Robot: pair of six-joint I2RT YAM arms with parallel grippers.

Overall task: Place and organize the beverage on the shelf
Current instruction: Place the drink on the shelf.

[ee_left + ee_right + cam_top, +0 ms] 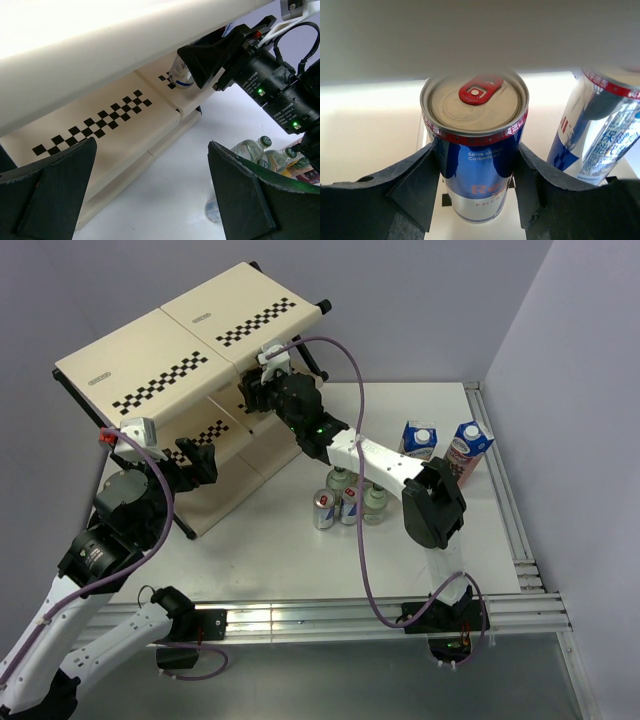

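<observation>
Cans are what we follow here: one can (475,165) stands upright between the fingers (415,180) of the right claw (477,150), which pinches it by its sides just below the rim. It is inside the shelf (190,350), on the middle tier, with its tab end close under the panel above (470,35). A second can (592,135) stands near on its right, apart from it.

As we judge it, the coming move turns on that upright axis — the claw must spread sideways and back out level, without tipping the held can or knocking its neighbour. The right arm is the one in place. The left claw (152,150) hangs spread wide with nothing in it, raised at the shelf's front.

The right wrist view shows the grip and the neighbour, but not whether the base rests on the tier. The left wrist view shows the claw from the side over the checkered strip (100,122), yet the base is partly hidden — we cannot tell. The top view shows what waits on the table (280,560): a cluster of cans and bottles (345,502) and two cartons (420,440).
</observation>
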